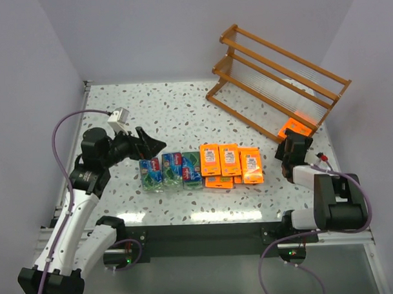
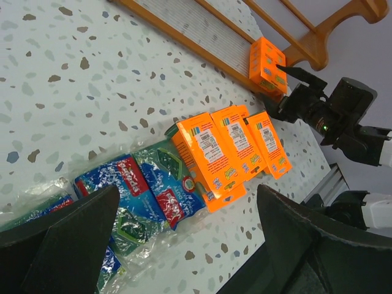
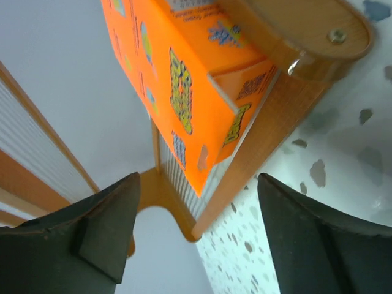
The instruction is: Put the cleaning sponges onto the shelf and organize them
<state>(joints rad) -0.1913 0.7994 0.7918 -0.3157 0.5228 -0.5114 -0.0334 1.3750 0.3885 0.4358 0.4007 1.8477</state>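
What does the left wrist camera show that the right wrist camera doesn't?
Only the left wrist: the green packs, the orange packs lying on the table, and the open left gripper. Only the right wrist: a screw in one foot of the shelf. Both: the orange pack on the shelf's lowest tier, the shelf itself, the speckled table, and the open right gripper near that pack.

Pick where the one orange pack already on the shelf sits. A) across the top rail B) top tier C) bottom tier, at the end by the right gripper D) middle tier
C: the orange pack rests on the bottom tier of the shelf, just ahead of the right gripper.
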